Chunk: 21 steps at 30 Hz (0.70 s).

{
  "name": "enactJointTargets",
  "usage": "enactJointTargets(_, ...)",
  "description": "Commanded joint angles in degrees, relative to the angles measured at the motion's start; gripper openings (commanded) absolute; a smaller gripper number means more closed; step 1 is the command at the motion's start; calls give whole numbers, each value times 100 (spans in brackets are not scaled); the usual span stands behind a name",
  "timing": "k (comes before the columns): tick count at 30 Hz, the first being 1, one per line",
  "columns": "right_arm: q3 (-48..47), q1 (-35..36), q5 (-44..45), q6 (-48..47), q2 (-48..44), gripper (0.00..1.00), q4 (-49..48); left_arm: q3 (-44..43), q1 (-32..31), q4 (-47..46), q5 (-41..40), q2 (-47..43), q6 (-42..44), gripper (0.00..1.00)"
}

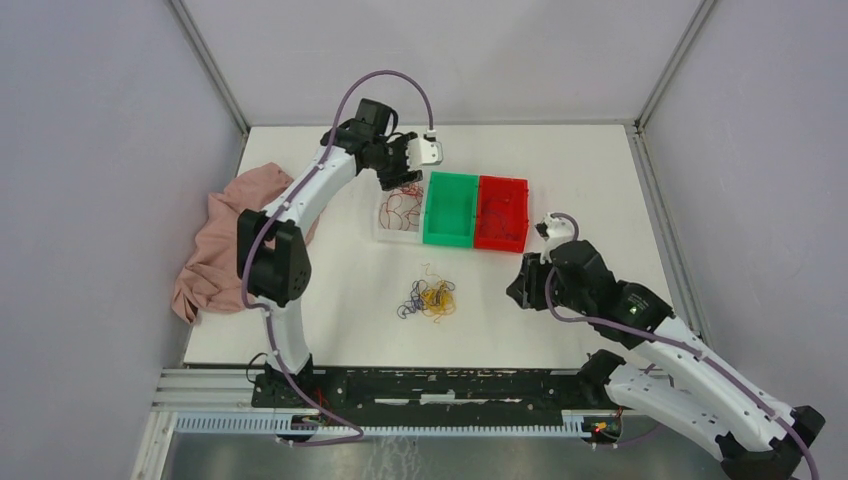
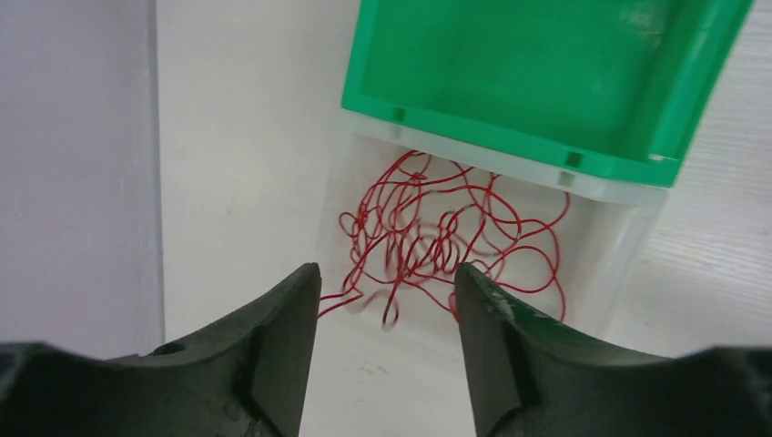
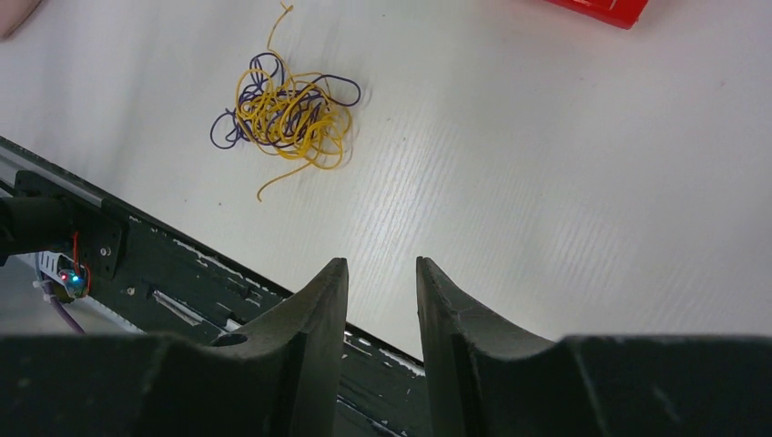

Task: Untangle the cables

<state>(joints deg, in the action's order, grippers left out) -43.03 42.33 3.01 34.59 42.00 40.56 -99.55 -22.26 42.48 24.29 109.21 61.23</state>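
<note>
Red wires (image 2: pixel 437 232) lie in a loose curl inside the clear bin (image 2: pixel 628 246), which touches the green bin (image 2: pixel 546 64). Left gripper (image 2: pixel 387 278) hangs just above them, jaws well apart, holding nothing. Yellow and purple wires (image 3: pixel 287 114) sit tangled in one clump on the white table (image 3: pixel 564 155). Right gripper (image 3: pixel 382 269) hovers nearby, jaws partly apart and empty.

right tool (image 3: pixel 380 269): jaws apart, empty | cables (image 3: pixel 287 114): yellow-purple clump lying on tabletop (image 3: pixel 546 182), well apart from it
</note>
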Motion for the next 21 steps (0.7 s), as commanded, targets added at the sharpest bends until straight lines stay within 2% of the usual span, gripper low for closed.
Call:
enactJointTargets(1, -325, -5, 284, -60, -171, 40, 150, -962, 10, 65, -398, 327, 11, 72)
enactJointTargets(3, -398, -1, 324, -65, -175, 40, 198, -1072, 11, 282, -268, 317, -41, 87)
enactJointTargets(5, -453, -3, 349, -81, -149, 41, 197, -1046, 26, 452, -156, 151, -33, 99)
enactJointTargets(10, -614, -4, 311, -156, 171, 41, -25, -1137, 55, 679, -88, -282, -789, 99)
enactJointTargets(14, -513, -4, 110, -179, 721, 41, -800, -1083, 101, 771, -216, -791, -1762, 99)
enactJointTargets(17, -433, -1, -250, -28, 1388, 41, -1690, -925, 188, 971, -220, -1138, -2509, 99)
enactJointTargets(21, -649, 74, -602, 87, 2651, 41, -2625, -421, 222, 1375, -310, -1573, -2805, 99)
